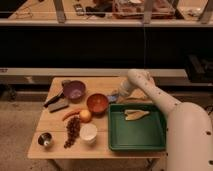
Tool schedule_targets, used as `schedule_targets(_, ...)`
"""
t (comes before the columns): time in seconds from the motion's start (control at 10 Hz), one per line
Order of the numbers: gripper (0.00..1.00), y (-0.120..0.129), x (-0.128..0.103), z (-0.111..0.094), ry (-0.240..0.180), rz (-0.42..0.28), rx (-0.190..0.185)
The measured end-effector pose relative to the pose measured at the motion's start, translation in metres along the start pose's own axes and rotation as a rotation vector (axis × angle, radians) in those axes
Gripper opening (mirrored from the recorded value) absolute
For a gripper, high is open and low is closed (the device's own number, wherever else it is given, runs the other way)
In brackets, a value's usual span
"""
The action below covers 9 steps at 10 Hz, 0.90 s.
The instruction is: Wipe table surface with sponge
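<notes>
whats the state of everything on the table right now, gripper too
gripper: low at the sponge, right of the orange bowl
sponge: on the table surface, grip unclear
orange bowl: upright, looks empty
purple bowl: upright
white cup: upright
metal cup: upright
green tray: flat, one pale item inside
</notes>
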Motion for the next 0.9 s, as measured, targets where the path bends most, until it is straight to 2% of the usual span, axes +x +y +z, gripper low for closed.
schedule_targets(0.1, 0.00, 0.001, 0.002, -0.004, 0.009, -0.001, -0.007)
schedule_targets(0.5, 0.00, -0.005, -0.004, -0.015, 0.000, 0.002, 0.000)
schedule_targets(0.7, 0.00, -0.014, -0.009, -0.039, 0.002, 0.004, 0.002)
schedule_targets(0.9, 0.00, -0.017, -0.012, -0.046, 0.004, 0.001, 0.002)
